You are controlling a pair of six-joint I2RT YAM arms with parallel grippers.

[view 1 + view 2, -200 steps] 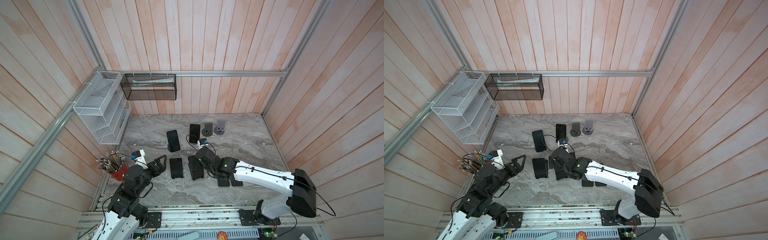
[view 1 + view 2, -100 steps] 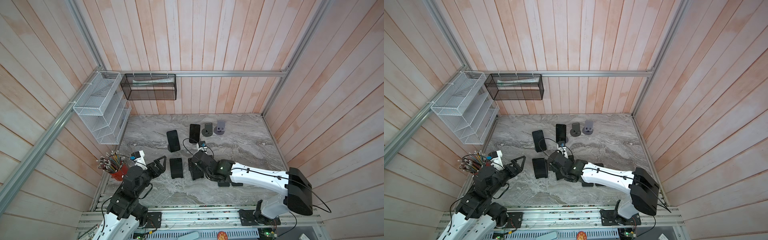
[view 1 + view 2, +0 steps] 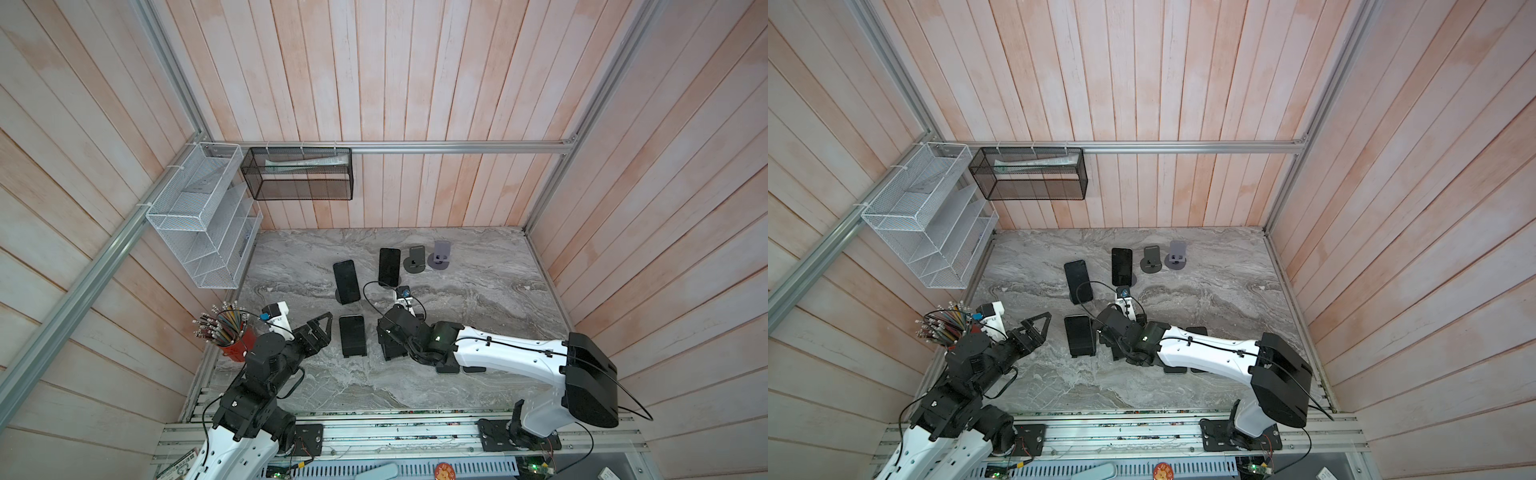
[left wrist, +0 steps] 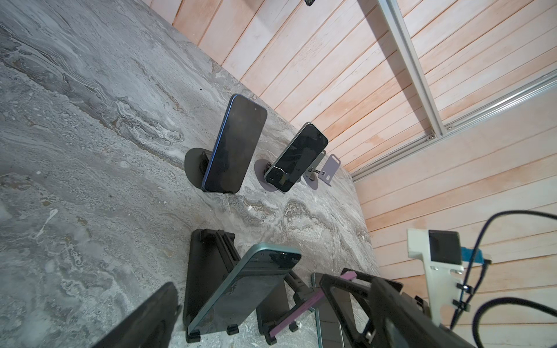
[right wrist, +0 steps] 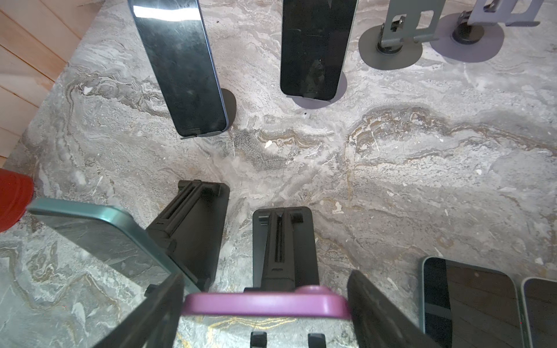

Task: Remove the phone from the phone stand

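Note:
A purple phone (image 5: 265, 304) leans on a black folding phone stand (image 5: 283, 241) near the table's front middle. My right gripper (image 5: 265, 275) is open and straddles the phone's top, with one finger (image 5: 150, 313) close beside each side edge; I cannot make out contact. In both top views the right gripper (image 3: 390, 336) covers that phone and most of the stand. My left gripper (image 3: 322, 328) hangs open and empty, left of a teal phone (image 3: 352, 334) on the neighbouring black stand.
Two more phones (image 3: 346, 281) (image 3: 389, 267) lean on round-based stands farther back. Two bare stands (image 3: 415, 259) (image 3: 441, 254) are right of them. Flat phones (image 5: 470, 301) lie under the right arm. A red pencil cup (image 3: 235, 340) is front left. Wire racks (image 3: 199, 216) hang on the walls.
My right gripper has come down a little over the black stand, and its fingers have drawn in around the purple phone. The left arm has stayed still.

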